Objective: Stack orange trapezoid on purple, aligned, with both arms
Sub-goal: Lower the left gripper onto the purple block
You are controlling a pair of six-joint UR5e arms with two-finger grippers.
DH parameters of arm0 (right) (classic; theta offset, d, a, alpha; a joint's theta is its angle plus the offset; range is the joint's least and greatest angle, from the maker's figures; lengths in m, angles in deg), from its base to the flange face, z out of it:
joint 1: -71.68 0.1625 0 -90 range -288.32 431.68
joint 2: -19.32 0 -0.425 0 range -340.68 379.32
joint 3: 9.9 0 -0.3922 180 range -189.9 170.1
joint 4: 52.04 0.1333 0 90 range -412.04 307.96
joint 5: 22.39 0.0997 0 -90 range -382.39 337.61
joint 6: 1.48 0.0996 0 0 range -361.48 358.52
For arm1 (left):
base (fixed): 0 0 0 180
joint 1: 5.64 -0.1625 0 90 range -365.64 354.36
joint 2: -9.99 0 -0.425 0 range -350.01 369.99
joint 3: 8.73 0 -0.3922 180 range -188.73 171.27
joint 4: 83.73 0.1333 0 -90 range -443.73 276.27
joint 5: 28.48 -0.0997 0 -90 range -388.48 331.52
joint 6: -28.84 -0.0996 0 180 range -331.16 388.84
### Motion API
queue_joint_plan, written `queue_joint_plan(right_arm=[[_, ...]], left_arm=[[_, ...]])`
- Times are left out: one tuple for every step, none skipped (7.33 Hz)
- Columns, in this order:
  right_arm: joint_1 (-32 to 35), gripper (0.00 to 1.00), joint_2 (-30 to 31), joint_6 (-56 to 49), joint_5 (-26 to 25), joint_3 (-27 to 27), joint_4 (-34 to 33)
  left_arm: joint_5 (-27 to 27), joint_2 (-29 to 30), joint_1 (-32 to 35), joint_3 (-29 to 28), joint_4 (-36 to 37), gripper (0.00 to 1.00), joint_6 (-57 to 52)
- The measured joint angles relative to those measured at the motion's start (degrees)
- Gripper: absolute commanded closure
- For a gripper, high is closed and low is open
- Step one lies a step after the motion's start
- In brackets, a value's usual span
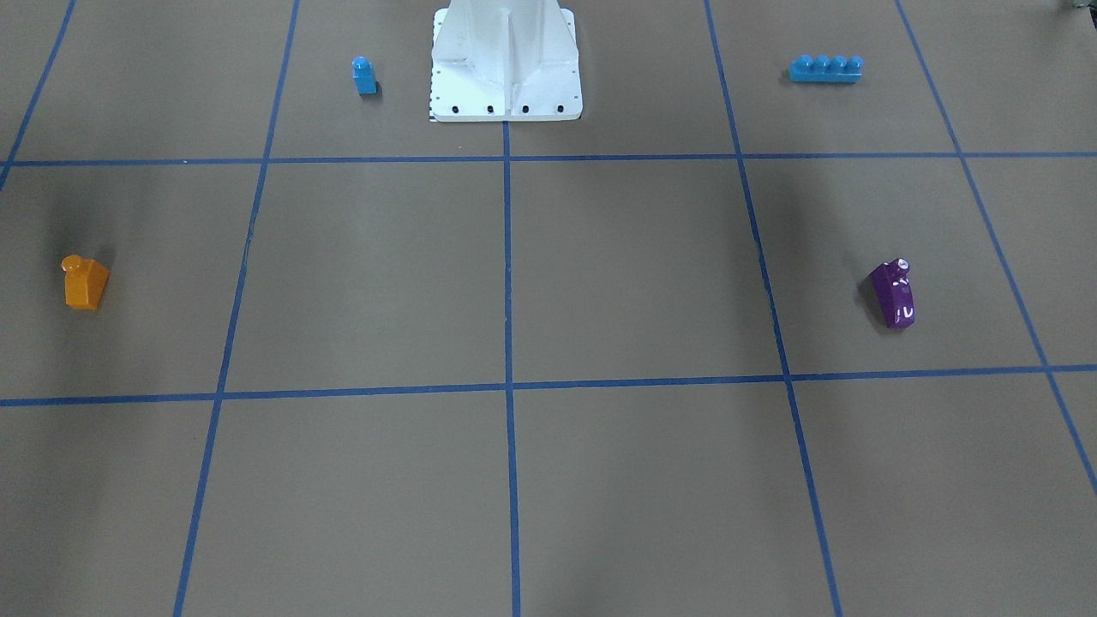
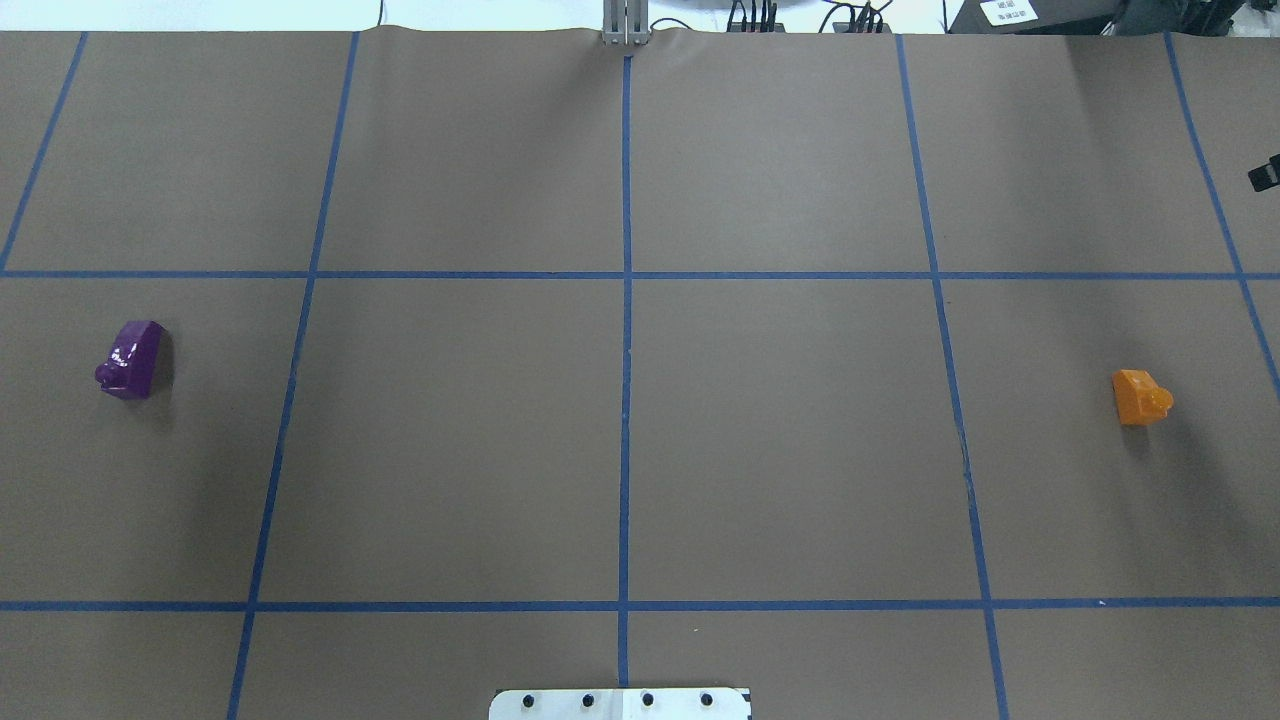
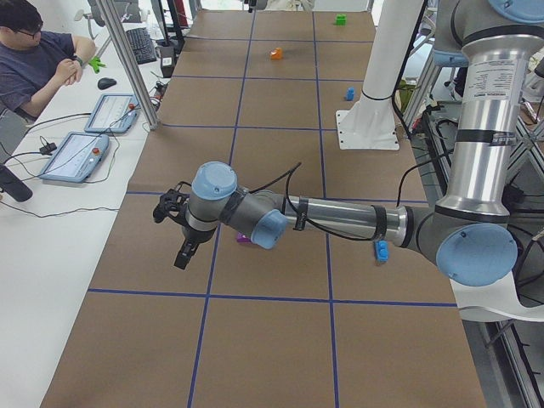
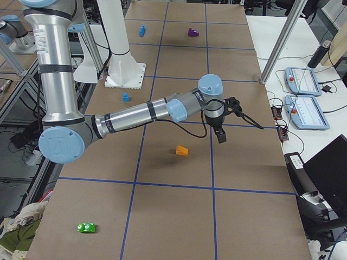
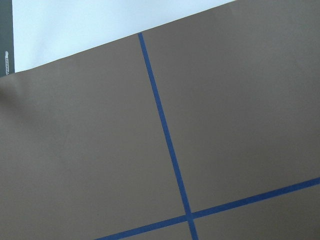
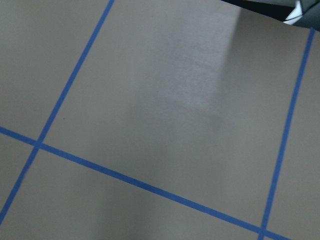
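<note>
— Seen the orange trapezoid (image 2: 1138, 397)?
— Resting on the bench (image 2: 620, 450), far right. Well apart from the purple block (image 2: 133, 359), far left.
— And the left tool (image 3: 181, 255), the right tool (image 4: 221, 136)? Clenched or released?
— Hanging above the bench. Cannot tell which.

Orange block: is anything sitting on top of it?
Nothing is stacked on the orange trapezoid; its studded top is bare. The purple block lies far off, on the other side of the table. The orange trapezoid's underside, resting on the brown paper, is hidden.
</note>
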Motion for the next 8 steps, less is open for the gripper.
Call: queue_joint_plan(right_arm=[[-2.08,0.0,0.07,0.53,-0.06,0.03,1.57],[-3.1,0.0,0.24,1.64,0.02,-0.03,2.15],[-3.58,0.0,0.35,2.68,0.1,-0.07,2.35],[-3.78,0.0,0.41,3.36,0.16,-0.05,2.41],[-3.82,0.0,0.44,3.86,0.21,-0.04,2.44],[-3.84,0.0,0.46,4.07,0.23,-0.04,2.44],[-3.86,0.0,0.46,4.14,0.22,-0.07,2.45],[-3.86,0.0,0.47,4.16,0.19,-0.09,2.45]], left_arm=[[0.27,-0.25,-3.01,0.72,-1.35,0.0,5.59],[0.17,-1.09,-6.7,1.37,-4.45,0.0,14.52],[-1.12,-2.35,-11.14,1.69,-9.31,0.0,24.38],[-3.64,-3.44,-16.19,1.8,-13.73,0.0,32.61],[-6.05,-4.1,-20.79,1.84,-16.03,0.0,37.62],[-7.65,-4.57,-24.21,1.86,-16.83,0.0,40.0],[-8.38,-4.99,-26.94,1.87,-17.08,0.0,41.13],[-9.04,-5.33,-29.31,1.85,-17.13,0.0,41.56]])
